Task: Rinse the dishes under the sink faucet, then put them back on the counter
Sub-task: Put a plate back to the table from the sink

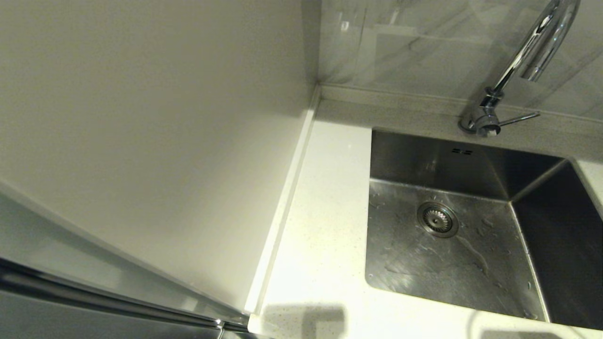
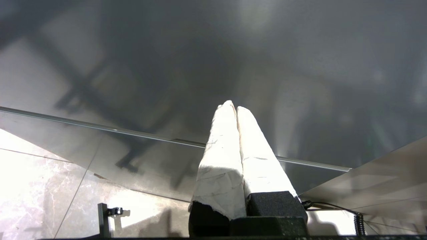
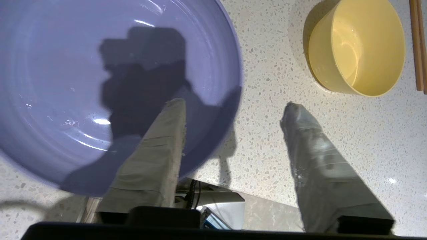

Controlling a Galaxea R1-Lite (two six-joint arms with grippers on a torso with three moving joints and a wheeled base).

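While the sink (image 1: 452, 245) sits wet but bare under the dry faucet (image 1: 523, 61), the right gripper (image 3: 233, 130) hangs with jaws wide apart over the lilac plate (image 3: 100, 83) on the table (image 3: 273, 110) (yellow bowl (image 3: 357, 46) nearby), gripping nothing; rinsing seems unfinished. The left gripper (image 2: 236, 108) hangs parked, jaws closed, empty.
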